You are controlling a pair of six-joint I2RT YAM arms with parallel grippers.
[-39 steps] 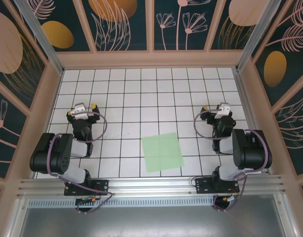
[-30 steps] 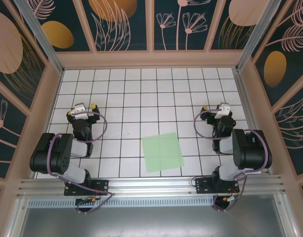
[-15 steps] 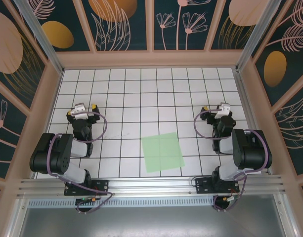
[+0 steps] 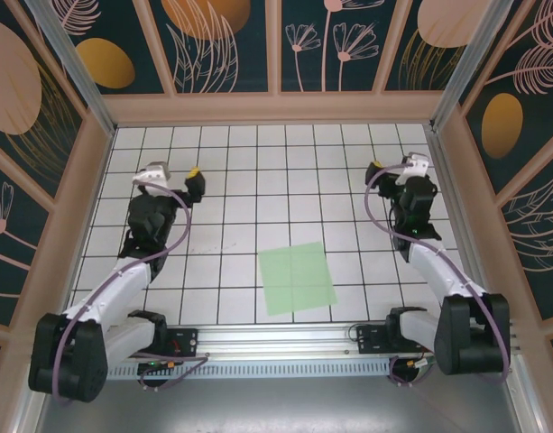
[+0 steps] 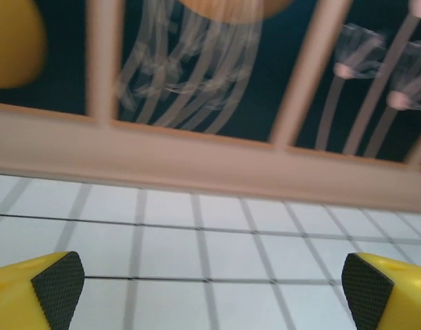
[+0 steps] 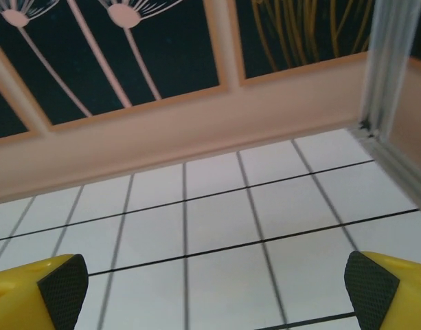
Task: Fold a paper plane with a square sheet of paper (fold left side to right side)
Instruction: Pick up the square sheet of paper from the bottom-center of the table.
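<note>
Square sheet of paper (image 4: pixel 297 278) lay flat and unfolded on the white gridded table (image 4: pixel 258 153), at about 6 o'clock from the table's middle in the top view, close to the near edge and roughly midway between the two arm bases. Its edges were turned slightly off the grid lines.

The left gripper (image 4: pixel 174 173) was stretched out over the tiles at about 10 o'clock from the sheet, so the paper sat at about 4 o'clock from it, well apart. In the left wrist view the left gripper (image 5: pixel 210 285) had its jaws spread wide, one yellow finger with a black pad (image 5: pixel 57 280) at each lower corner, white tiles showing between them and the back wall (image 5: pixel 196 165) ahead at 12 o'clock.

The right gripper (image 4: pixel 395 170) was extended toward the far right corner, at about 1 o'clock from the sheet, with the paper at about 7 o'clock from it, also well apart. In the right wrist view the right gripper (image 6: pixel 217 289) likewise stood wide apart, gripping nothing, with tiles between its pads and the wall's corner post (image 6: pixel 392 69) at about 2 o'clock.
</note>
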